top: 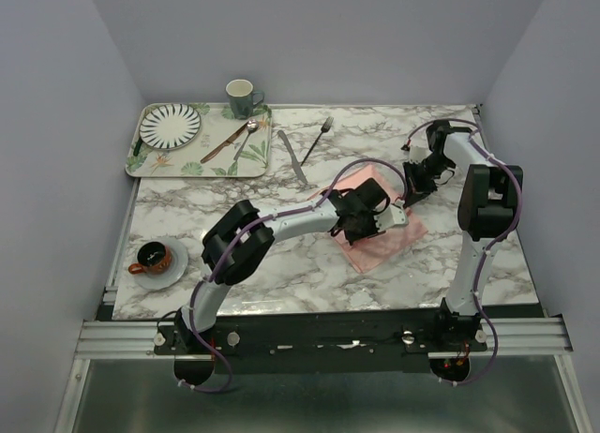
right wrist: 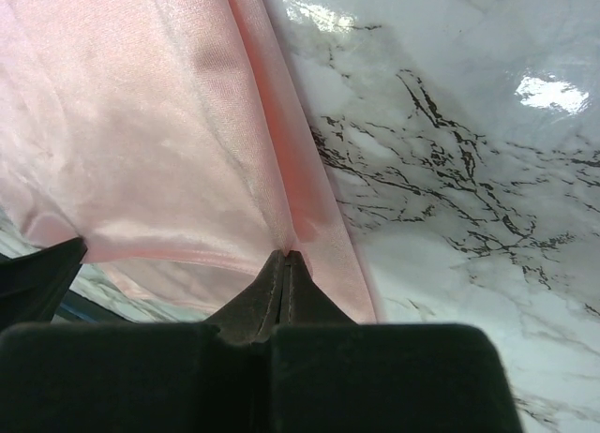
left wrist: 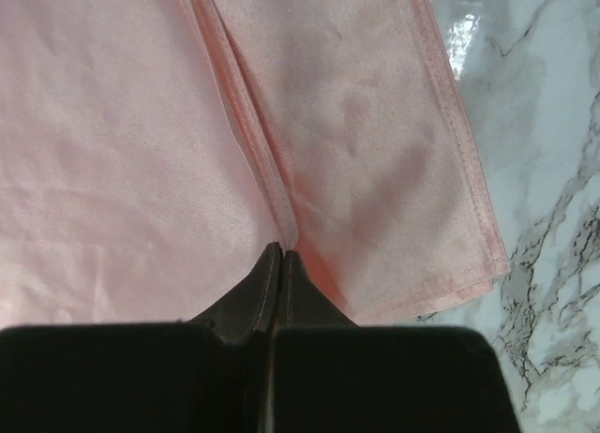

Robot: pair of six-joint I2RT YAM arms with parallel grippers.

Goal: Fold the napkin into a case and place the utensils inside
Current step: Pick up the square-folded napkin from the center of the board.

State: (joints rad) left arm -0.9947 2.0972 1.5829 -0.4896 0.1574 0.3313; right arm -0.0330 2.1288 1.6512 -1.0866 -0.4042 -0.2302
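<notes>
A slim silver metal fork [top: 319, 140] and a silver table knife [top: 292, 157] lie on the white-and-grey marble bench [top: 281, 255] just beyond the arms, apart from each other. Beside the knife sits a leaf-printed tray [top: 211, 124] carrying a striped round plate [top: 170, 126], a silver spoon [top: 246, 138] and a brown-handled utensil [top: 223, 144]; a green mug [top: 241, 97] stands at its far edge. A dark cup on a saucer [top: 153, 258] sits near the bench's front left corner, well apart. The soft, glossy salmon-pink napkin [top: 380, 246] lies right of centre, with bare marble open around it. The left hand [left wrist: 281, 253] pinches a raised fold in the cloth; the right hand [right wrist: 285, 257] is clamped on its hemmed edge.
</notes>
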